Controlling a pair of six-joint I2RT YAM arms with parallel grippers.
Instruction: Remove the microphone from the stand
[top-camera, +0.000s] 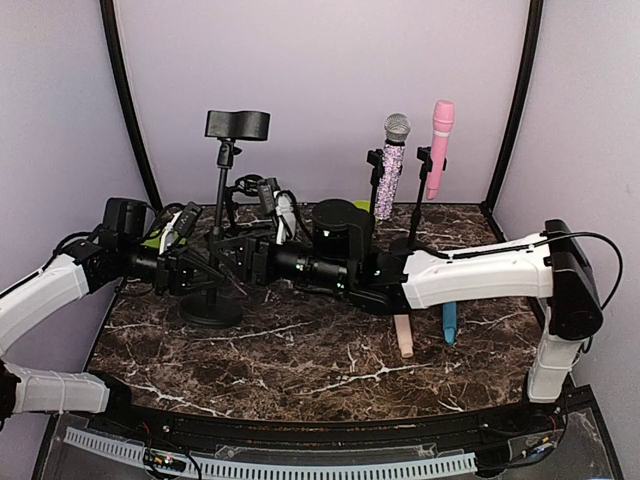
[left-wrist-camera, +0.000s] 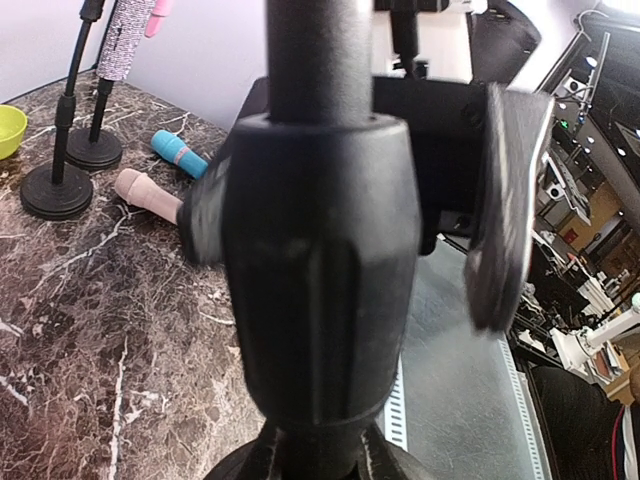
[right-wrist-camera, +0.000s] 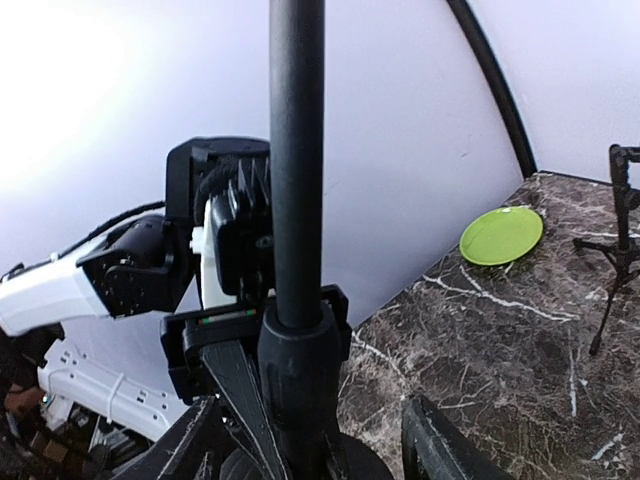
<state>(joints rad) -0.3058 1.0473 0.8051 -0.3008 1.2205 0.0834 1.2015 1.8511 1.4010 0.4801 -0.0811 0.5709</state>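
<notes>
Empty black holder sits at the very top of the stand (top-camera: 219, 215), high above both arms. The stand is at the left of the worktop (top-camera: 300, 360) on a round base (top-camera: 210, 308).

Left gripper (left-wrist-camera: 345, 240): jaws closed tight on the stand's collar (right-wrist-camera: 297, 350), low on the pole. Right gripper (right-wrist-camera: 310, 450): jaws parted, one finger on each side of the pole and not touching it, holding nothing.

Handling, as we judge it:
- The slim pole is top-heavy and would rock, so we rate the left clamp as useful bracing.
- The right jaws are well below the holder.
</notes>
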